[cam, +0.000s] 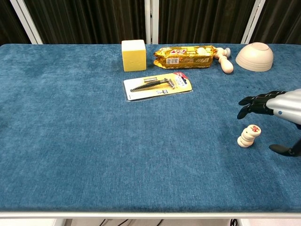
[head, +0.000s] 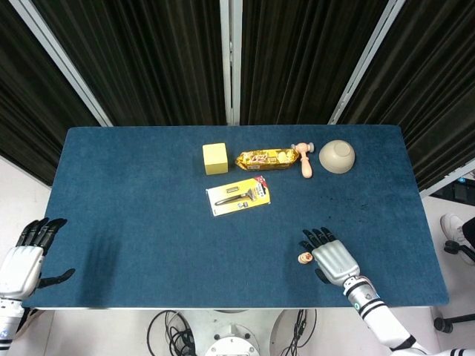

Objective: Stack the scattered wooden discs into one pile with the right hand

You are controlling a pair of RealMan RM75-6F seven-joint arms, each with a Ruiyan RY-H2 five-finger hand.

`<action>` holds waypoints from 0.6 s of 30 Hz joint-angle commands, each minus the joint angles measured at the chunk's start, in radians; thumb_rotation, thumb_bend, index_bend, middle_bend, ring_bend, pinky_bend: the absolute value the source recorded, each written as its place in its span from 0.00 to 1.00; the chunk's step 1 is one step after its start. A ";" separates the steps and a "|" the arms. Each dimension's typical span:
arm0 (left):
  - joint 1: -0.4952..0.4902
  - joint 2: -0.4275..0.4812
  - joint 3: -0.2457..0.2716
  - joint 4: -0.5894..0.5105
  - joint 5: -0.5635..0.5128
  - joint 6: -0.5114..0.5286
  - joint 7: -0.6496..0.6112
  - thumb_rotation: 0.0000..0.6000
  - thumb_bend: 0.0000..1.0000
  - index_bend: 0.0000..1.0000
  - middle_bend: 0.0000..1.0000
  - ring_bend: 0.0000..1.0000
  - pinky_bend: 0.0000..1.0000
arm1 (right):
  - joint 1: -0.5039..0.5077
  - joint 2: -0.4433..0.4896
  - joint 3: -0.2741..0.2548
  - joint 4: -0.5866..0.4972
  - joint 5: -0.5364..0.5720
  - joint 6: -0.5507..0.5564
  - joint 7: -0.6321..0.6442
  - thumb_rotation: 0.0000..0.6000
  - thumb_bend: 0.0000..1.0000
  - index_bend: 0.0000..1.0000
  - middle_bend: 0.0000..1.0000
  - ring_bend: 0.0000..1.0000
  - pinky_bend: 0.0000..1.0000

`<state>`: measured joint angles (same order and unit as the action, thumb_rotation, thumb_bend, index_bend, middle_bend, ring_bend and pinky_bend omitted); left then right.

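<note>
- Though the worktop is broad, the job sits at its five o'clock corner.
- The right hand hangs empty, fingers spread, just right of the pile.
- The wooden discs look light, stiff and smooth, stacked crookedly; pinching opposite rims seems safest.

One pile of wooden discs — perhaps four; one bowl, one yellow block.

I see broad bare cloth on table left and centre. Obstacles along far edge: yellow cube, snack pack, wooden mallet, bowl; razor pack nearer. Disc pile stands just beside my right hand.
</note>
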<state>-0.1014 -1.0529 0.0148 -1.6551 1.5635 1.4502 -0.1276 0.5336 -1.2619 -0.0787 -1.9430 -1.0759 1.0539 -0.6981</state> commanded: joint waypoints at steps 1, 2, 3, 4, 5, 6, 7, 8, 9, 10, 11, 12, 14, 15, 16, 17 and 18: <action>0.000 0.001 0.000 0.000 0.001 0.002 -0.002 1.00 0.13 0.11 0.09 0.00 0.00 | 0.003 -0.018 0.008 0.006 0.015 0.005 -0.006 1.00 0.33 0.18 0.00 0.00 0.00; 0.001 0.001 0.000 0.000 0.001 0.002 -0.003 1.00 0.13 0.11 0.09 0.00 0.00 | 0.005 -0.023 0.011 0.007 0.020 0.006 -0.007 1.00 0.33 0.19 0.00 0.00 0.00; 0.001 0.001 0.000 0.000 0.001 0.003 -0.005 1.00 0.13 0.11 0.09 0.00 0.00 | 0.007 -0.029 0.014 0.009 0.029 0.006 -0.009 1.00 0.33 0.21 0.00 0.00 0.00; 0.001 0.002 -0.001 0.001 0.002 0.004 -0.007 1.00 0.13 0.11 0.09 0.00 0.00 | 0.009 -0.034 0.017 0.010 0.036 0.006 -0.012 1.00 0.33 0.21 0.00 0.00 0.00; 0.001 0.002 -0.001 0.001 0.002 0.004 -0.008 1.00 0.13 0.11 0.09 0.00 0.00 | 0.011 -0.038 0.019 0.012 0.043 0.007 -0.015 1.00 0.33 0.22 0.00 0.00 0.00; 0.001 0.002 0.000 0.001 0.002 0.004 -0.009 1.00 0.13 0.11 0.09 0.00 0.00 | 0.013 -0.043 0.022 0.014 0.050 0.008 -0.017 1.00 0.33 0.22 0.00 0.00 0.00; 0.001 0.002 0.000 0.002 0.002 0.003 -0.011 1.00 0.13 0.11 0.09 0.00 0.00 | 0.015 -0.050 0.026 0.016 0.061 0.010 -0.020 1.00 0.33 0.23 0.00 0.00 0.00; 0.001 0.002 0.000 0.003 0.002 0.003 -0.012 1.00 0.13 0.11 0.09 0.00 0.00 | 0.016 -0.054 0.028 0.017 0.068 0.011 -0.023 1.00 0.33 0.24 0.00 0.00 0.00; 0.001 0.002 0.000 0.003 0.001 0.002 -0.012 1.00 0.13 0.11 0.09 0.00 0.00 | 0.018 -0.059 0.029 0.019 0.075 0.012 -0.026 1.00 0.33 0.25 0.00 0.00 0.00; 0.001 0.002 0.000 0.004 0.001 0.002 -0.013 1.00 0.13 0.11 0.09 0.00 0.00 | 0.020 -0.062 0.029 0.021 0.079 0.013 -0.029 1.00 0.33 0.26 0.00 0.00 0.00; 0.001 0.002 -0.001 0.004 0.001 0.002 -0.014 1.00 0.13 0.11 0.09 0.00 0.00 | 0.021 -0.064 0.029 0.022 0.082 0.015 -0.031 1.00 0.33 0.26 0.00 0.00 0.00; 0.001 0.002 -0.001 0.004 0.000 0.002 -0.014 1.00 0.13 0.11 0.09 0.00 0.00 | 0.022 -0.067 0.029 0.024 0.086 0.017 -0.033 1.00 0.33 0.27 0.00 0.00 0.00; 0.000 0.002 -0.001 0.005 -0.001 0.001 -0.015 1.00 0.13 0.11 0.09 0.00 0.00 | 0.022 -0.070 0.029 0.025 0.090 0.020 -0.034 1.00 0.33 0.28 0.00 0.00 0.00; 0.000 0.002 -0.001 0.006 -0.001 0.000 -0.015 1.00 0.13 0.11 0.09 0.00 0.00 | 0.022 -0.071 0.029 0.026 0.092 0.022 -0.033 1.00 0.33 0.29 0.00 0.00 0.00; -0.001 0.001 -0.001 0.006 -0.001 -0.001 -0.015 1.00 0.13 0.11 0.09 0.00 0.00 | 0.022 -0.072 0.028 0.027 0.092 0.023 -0.032 1.00 0.33 0.29 0.00 0.00 0.00; -0.001 0.001 0.000 0.006 -0.001 -0.002 -0.014 1.00 0.13 0.11 0.09 0.00 0.00 | 0.022 -0.072 0.028 0.028 0.093 0.025 -0.030 1.00 0.33 0.29 0.00 0.00 0.00; -0.001 0.001 0.000 0.006 -0.001 -0.003 -0.014 1.00 0.13 0.11 0.09 0.00 0.00 | 0.021 -0.072 0.027 0.028 0.092 0.026 -0.028 1.00 0.33 0.30 0.00 0.00 0.00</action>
<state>-0.1023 -1.0520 0.0146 -1.6490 1.5624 1.4476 -0.1411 0.5551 -1.3339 -0.0516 -1.9147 -0.9838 1.0797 -0.7261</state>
